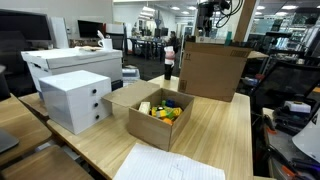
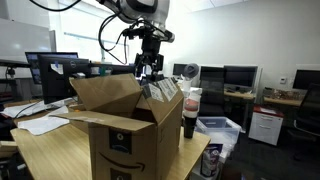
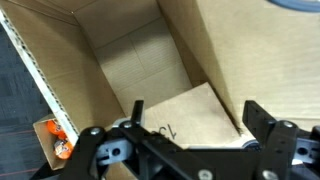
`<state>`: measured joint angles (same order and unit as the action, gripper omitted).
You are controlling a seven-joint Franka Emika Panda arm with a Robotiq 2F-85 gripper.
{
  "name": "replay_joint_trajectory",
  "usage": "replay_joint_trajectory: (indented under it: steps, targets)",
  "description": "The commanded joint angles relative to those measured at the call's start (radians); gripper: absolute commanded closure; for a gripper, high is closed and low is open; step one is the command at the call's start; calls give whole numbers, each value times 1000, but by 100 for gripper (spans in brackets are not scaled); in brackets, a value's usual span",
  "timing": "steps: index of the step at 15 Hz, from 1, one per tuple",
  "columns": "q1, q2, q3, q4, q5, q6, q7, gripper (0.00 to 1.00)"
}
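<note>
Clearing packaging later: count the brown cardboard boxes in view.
2. The tall cardboard box stands below the open gripper; the low open cardboard box, holding colourful items, sits beside the white drawer unit. More may be hidden.

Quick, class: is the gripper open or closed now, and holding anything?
Gripper: open, fingers apart, holding nothing, over the tall brown cardboard box.

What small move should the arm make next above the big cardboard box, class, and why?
Probably a short lift straight up. The gripper hangs open and empty over the big cardboard box, which has a brown cardboard piece with writing on it inside; its raised flaps stand close beside it, so rising first should clear them.
</note>
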<state>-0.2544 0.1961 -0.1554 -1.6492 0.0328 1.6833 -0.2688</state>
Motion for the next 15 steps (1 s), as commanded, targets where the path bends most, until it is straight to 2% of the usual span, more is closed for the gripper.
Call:
replay_joint_trajectory:
  steps: [1, 9, 15]
  targets:
    - [44, -69, 23, -52, 16, -24, 13, 0]
    - [161, -109, 107, -191, 22, -29, -30, 0]
    - [236, -124, 161, -284, -9, -41, 12, 0]
